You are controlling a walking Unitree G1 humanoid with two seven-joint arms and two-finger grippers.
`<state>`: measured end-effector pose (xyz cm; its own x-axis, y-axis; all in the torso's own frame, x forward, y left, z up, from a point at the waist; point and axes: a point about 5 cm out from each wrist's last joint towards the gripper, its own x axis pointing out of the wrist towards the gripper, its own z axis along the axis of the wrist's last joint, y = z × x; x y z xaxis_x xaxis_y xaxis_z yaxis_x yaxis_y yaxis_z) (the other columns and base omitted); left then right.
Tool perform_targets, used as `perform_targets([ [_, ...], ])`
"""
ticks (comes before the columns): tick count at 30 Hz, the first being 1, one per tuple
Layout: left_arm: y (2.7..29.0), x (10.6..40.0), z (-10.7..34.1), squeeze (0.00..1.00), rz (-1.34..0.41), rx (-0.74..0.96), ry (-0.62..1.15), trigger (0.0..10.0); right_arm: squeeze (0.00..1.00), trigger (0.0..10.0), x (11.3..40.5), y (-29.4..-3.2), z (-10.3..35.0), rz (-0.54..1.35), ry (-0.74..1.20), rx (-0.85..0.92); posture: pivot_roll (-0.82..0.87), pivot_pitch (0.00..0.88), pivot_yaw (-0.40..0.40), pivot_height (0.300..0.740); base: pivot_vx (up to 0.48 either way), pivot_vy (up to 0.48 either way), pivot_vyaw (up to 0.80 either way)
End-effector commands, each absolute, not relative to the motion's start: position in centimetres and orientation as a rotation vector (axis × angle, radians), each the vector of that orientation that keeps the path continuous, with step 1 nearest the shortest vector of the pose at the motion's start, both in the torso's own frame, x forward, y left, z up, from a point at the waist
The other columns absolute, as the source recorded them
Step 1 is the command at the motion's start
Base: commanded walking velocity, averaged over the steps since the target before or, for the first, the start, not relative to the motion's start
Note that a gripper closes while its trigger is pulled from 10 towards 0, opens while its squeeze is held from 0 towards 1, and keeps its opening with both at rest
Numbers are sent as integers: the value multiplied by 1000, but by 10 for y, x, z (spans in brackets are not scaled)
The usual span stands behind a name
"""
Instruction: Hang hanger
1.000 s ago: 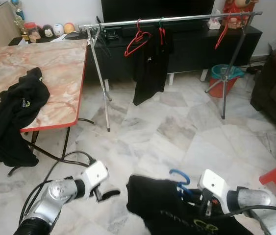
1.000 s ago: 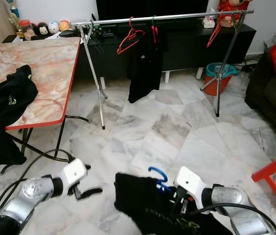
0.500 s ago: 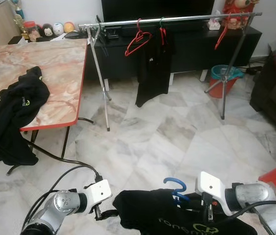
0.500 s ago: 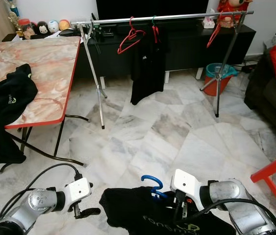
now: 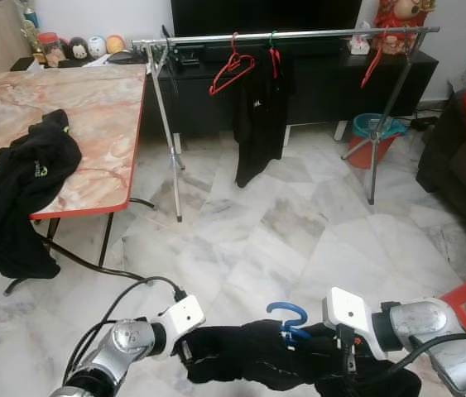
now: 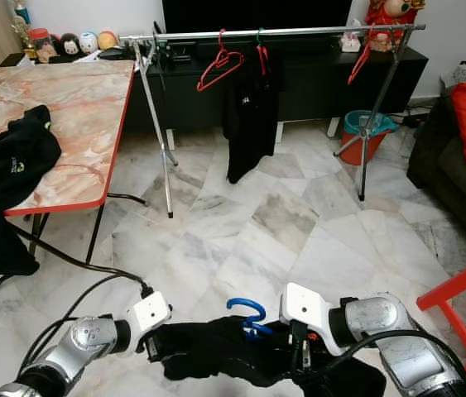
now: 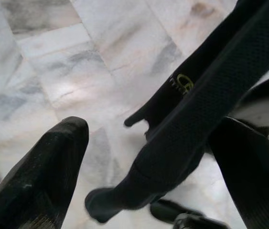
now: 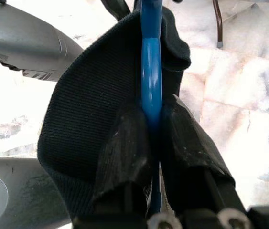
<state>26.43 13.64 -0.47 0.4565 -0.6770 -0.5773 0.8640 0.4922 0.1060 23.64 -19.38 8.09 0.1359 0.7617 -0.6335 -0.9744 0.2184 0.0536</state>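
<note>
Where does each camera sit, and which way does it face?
Head eyes: look forward and down at the clothes rail; both arms low.
Left wrist: along the open left pincer around the black garment.
Right wrist: along the right pincer, shut on the blue hanger.
Shared: garment and hanger.

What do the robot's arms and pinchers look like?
Both arms are shiny silver tubes with a white boxy block at each wrist. A black cable loops to the left arm; another runs along the right arm. The right gripper has two long, rough black fingers, and so does the left gripper.
</note>
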Motion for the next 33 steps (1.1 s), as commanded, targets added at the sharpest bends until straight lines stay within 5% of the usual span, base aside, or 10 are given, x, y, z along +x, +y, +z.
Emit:
perform_targets([
  [1,139,268,-3,0,-966,402,518,10000,0,10000,241,-189,91,1339,562,-439,-208,0,-14,740,0,0,0],
  [6,143,269,-7,0,-910,310,549,10000,0,10000,243,-187,94,1341,549,-445,-207,0,-14,740,0,0,0],
  [11,144,264,-11,0,-921,283,580,6824,0,10000,246,-186,98,1344,535,-451,-209,0,-16,740,0,0,0],
  [16,151,254,-19,0,-961,280,643,10000,0,10000,247,-187,101,1349,530,-457,-209,0,-18,740,0,0,0],
  [24,152,253,-21,0,-970,278,674,9804,0,10000,248,-184,103,1355,518,-457,-211,0,-20,740,0,0,0],
  [26,152,255,-20,0,-962,269,672,8902,0,10000,248,-184,103,1356,516,-457,-211,0,-20,740,0,0,0],
  [27,152,256,-20,0,-953,265,670,4667,0,10000,249,-184,103,1355,514,-457,-211,0,-20,740,0,0,0],
  [28,151,256,-20,0,-945,257,668,3882,0,10000,249,-184,104,1354,513,-456,-215,0,-24,740,0,0,0],
  [29,151,257,-19,0,-934,248,664,549,0,10000,249,-184,104,1354,511,-455,-215,0,-24,740,0,0,0],
  [33,149,262,-17,0,-895,210,644,0,0,10000,251,-182,105,1350,503,-451,-215,0,-24,740,0,0,0],
])
